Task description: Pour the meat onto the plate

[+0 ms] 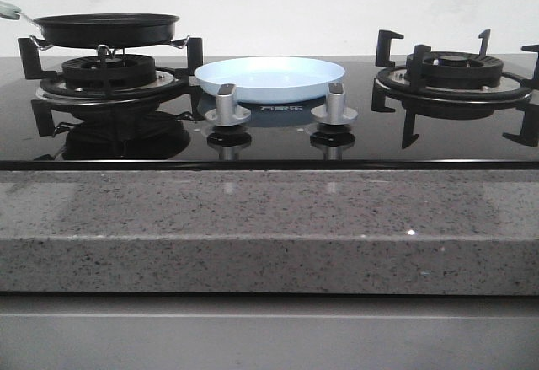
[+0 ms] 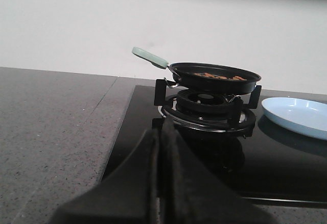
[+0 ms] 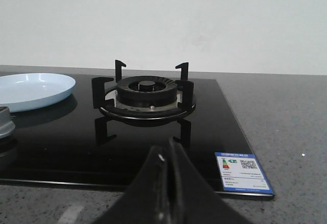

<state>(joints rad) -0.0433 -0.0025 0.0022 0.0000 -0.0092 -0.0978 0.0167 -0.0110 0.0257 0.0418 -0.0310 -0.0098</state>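
Both arms hang low, level, jaws closed (empty), facing the stove [image 1: 269, 126].

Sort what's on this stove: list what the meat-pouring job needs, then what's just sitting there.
Needed: meat; pan holding it, on the left burner; plate, between the burners.

Just there: right burner; two knobs; label. Both end effectors, left and right, are shut and hold nothing.
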